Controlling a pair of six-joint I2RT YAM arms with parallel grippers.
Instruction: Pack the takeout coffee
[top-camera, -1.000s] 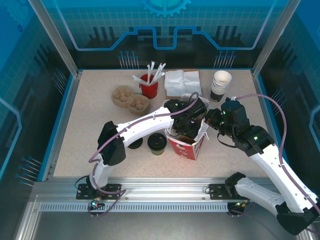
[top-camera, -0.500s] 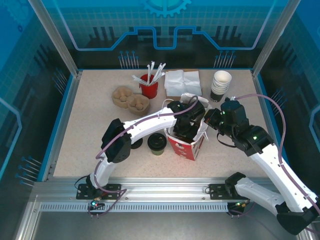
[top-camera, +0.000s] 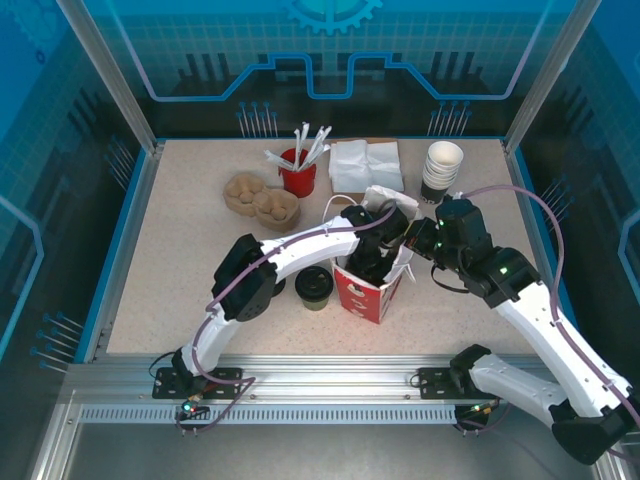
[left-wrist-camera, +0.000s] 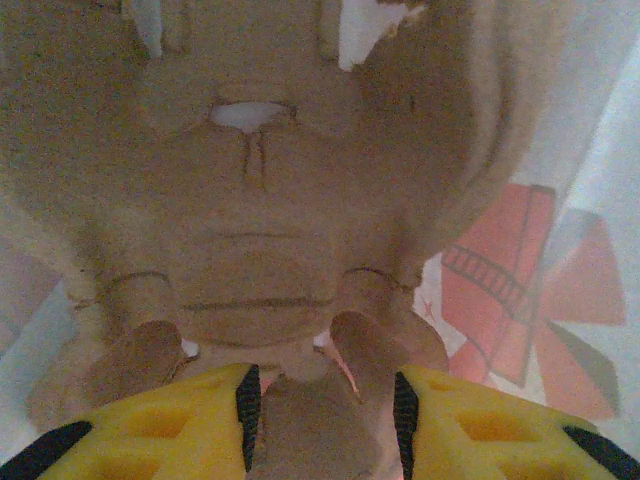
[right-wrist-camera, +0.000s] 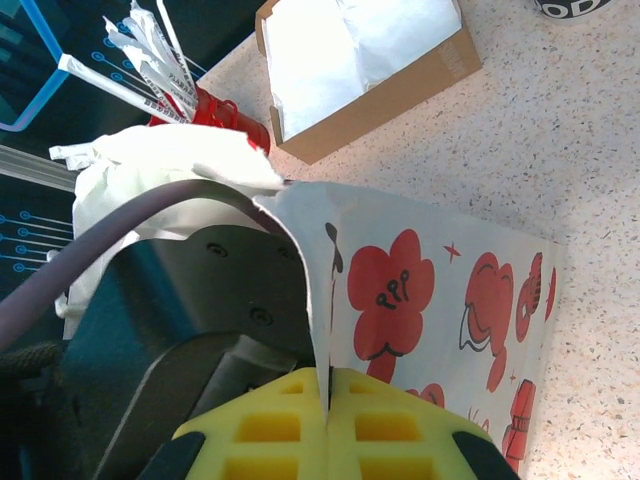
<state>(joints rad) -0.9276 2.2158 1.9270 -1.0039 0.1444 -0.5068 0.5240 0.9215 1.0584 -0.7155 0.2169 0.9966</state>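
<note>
The takeout coffee (top-camera: 314, 286), a small dark cup with a black lid, stands on the table just left of the red-and-white paper bag (top-camera: 372, 288). My left arm's wrist (top-camera: 373, 238) reaches down into the bag's mouth. Inside, my left gripper (left-wrist-camera: 325, 400) is shut on a ridge of a brown pulp cup carrier (left-wrist-camera: 250, 230), with the bag's printed wall (left-wrist-camera: 520, 290) to its right. My right gripper (right-wrist-camera: 328, 385) is shut on the bag's upper rim (right-wrist-camera: 300, 200), holding the bag (right-wrist-camera: 430, 290) upright.
Two pulp carriers (top-camera: 262, 200) lie at the back left. Behind the bag stand a red cup of straws (top-camera: 297, 172), a napkin box (top-camera: 365, 165) and a stack of lidless cups (top-camera: 442, 170). Blue rails edge the table.
My left arm's elbow has swung to the right and its wrist has sunk deeper into the bag. The right gripper has kept its hold on the rim.
</note>
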